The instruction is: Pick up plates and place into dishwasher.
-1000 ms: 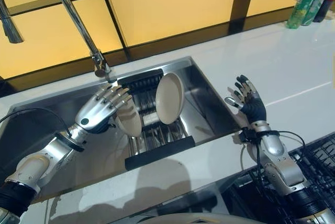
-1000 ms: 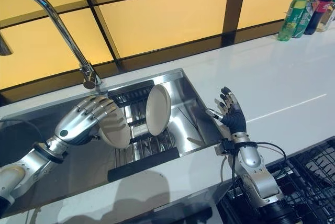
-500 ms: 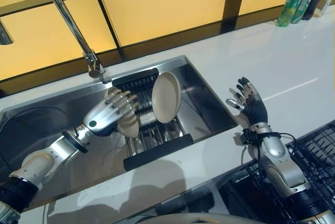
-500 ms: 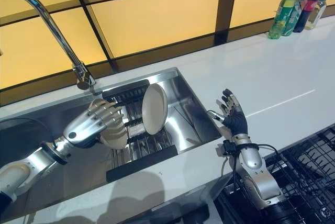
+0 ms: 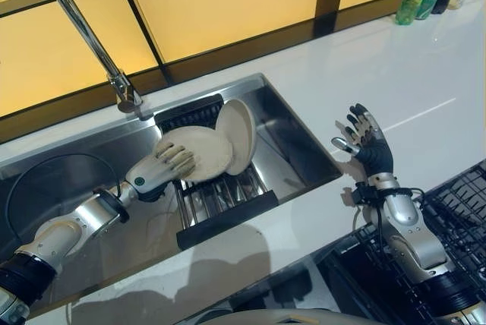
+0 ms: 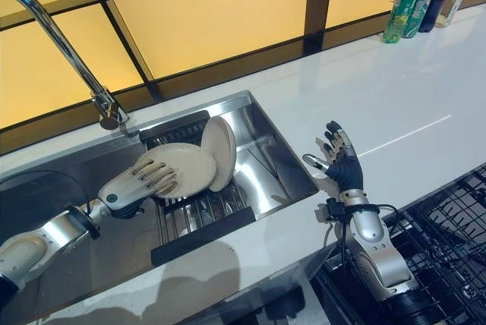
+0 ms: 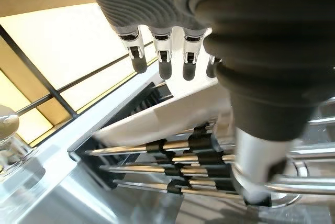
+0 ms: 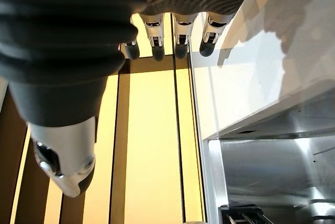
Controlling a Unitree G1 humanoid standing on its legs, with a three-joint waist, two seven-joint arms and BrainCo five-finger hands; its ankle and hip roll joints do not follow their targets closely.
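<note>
since a second ago i've tipped the near plate [image 5: 199, 153] flat over the rack [image 5: 220, 202] in the sink [image 5: 300, 150], my left hand's fingers over it. the second plate [image 5: 241, 134] stands behind. my right hand [image 5: 368, 145] hovers spread wide above the counter [image 5: 395, 74].

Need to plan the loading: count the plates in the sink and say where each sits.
2. One plate is tilted over the rack, under the left hand's fingers; the second plate stands behind it, partly overlapped. More could be hidden.

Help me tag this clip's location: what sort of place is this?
Likely a home kitchen: a steel sink with tall faucet, plates on a rack, and a dishwasher basket.
</note>
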